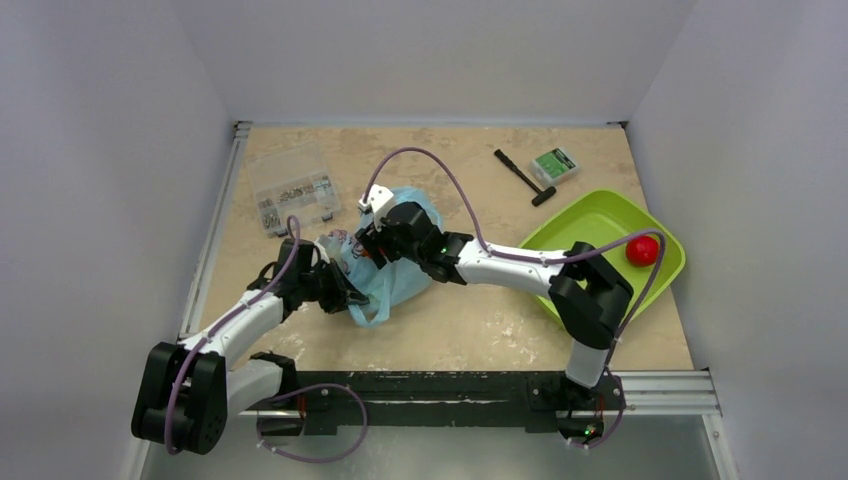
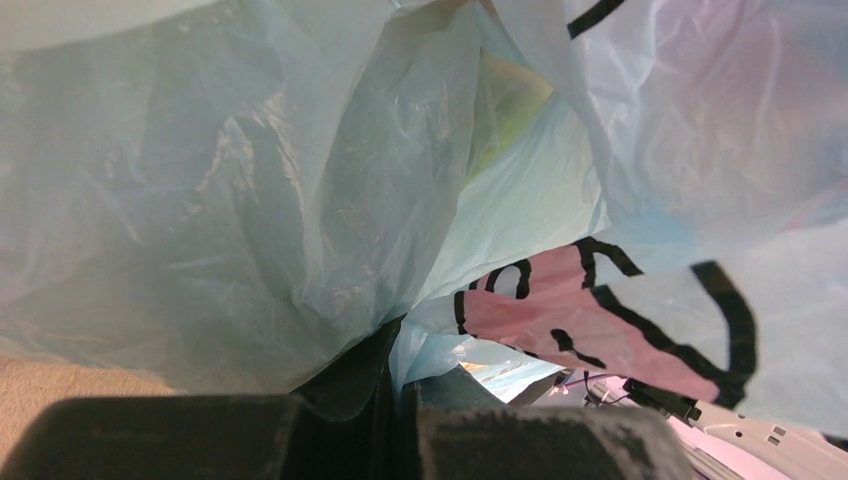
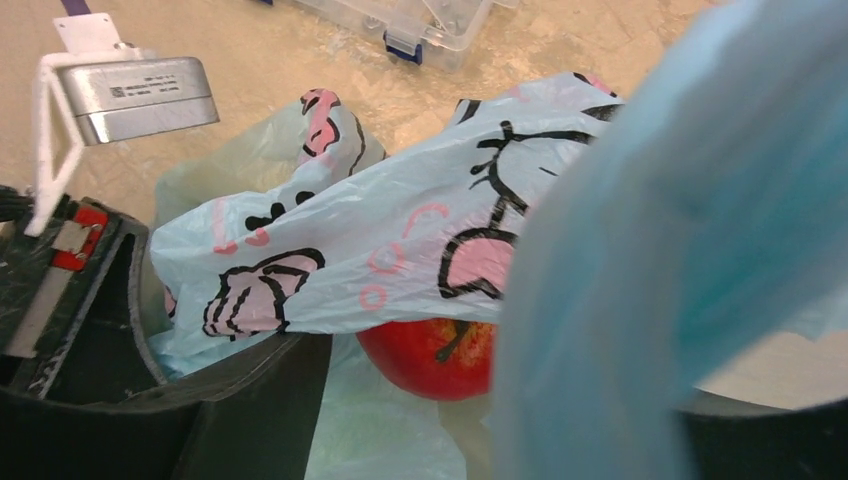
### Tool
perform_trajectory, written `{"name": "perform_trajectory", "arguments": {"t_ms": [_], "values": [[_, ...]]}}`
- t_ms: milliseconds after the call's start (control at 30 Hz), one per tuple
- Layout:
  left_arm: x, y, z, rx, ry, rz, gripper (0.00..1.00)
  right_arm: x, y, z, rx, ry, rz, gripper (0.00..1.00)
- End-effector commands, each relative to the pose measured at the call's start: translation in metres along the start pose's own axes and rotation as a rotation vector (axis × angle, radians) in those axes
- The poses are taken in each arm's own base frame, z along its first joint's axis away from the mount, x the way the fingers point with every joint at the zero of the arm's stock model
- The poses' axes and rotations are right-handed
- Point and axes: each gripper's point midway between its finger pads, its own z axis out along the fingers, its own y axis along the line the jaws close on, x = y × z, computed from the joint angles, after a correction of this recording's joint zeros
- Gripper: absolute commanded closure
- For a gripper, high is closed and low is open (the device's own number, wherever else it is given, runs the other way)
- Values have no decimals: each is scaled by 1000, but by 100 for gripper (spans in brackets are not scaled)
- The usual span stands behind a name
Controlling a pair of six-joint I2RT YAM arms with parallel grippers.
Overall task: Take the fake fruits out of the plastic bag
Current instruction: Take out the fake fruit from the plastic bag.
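The light-blue plastic bag [image 1: 398,270] with pink and black print lies crumpled at the table's middle left. My left gripper [image 1: 345,290] is shut on a fold of its film [image 2: 400,350] at the near left side. My right gripper [image 1: 368,245] is open and reaches into the bag's mouth from the right. In the right wrist view a glossy red apple-like fruit [image 3: 430,355] lies inside the bag between my open fingers [image 3: 250,400], touching neither. The right finger is hidden behind blue film. A second red fruit [image 1: 643,250] sits in the lime-green tray [image 1: 590,225]. The other fruits are hidden.
A clear compartment box [image 1: 293,188] stands at the back left, just beyond the bag. A black tool [image 1: 523,177] and a small green-white box [image 1: 553,164] lie at the back right. A yellow-green shape [image 2: 510,100] shows through the film; I cannot tell what it is.
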Motion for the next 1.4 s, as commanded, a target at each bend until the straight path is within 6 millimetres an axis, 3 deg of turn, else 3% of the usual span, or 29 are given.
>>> {"name": "perform_trajectory", "arguments": {"t_ms": [0,300,400,467,567,833,967,1133,1267,1367], "values": [[-5,-12,-4,35,-10,41,100,-18,3,15,-7,-55,-39,31],[-4,-13,-5,35,-7,39,100,-11,4,41,4,-49,-89,15],[-4,-14,-6,38,-7,40,100,-7,3,50,21,-48,-84,14],[-4,-15,-6,42,-7,41,100,-10,2,53,32,-56,-69,18],[-4,-15,-7,39,-5,45,100,-16,-6,49,79,-65,-50,33],[-7,-22,-12,45,-9,64,100,-32,-3,5,39,-75,54,71],[-12,-31,-20,47,-27,95,100,-33,7,-28,-27,-44,147,80],[-21,-41,-34,27,-59,156,100,-44,36,-77,-224,-72,253,91],[-26,-49,-46,11,-79,208,100,-57,31,-122,-243,-121,305,100],[-31,-54,-56,-10,-94,246,100,-52,9,-153,-153,-139,332,100]]}}
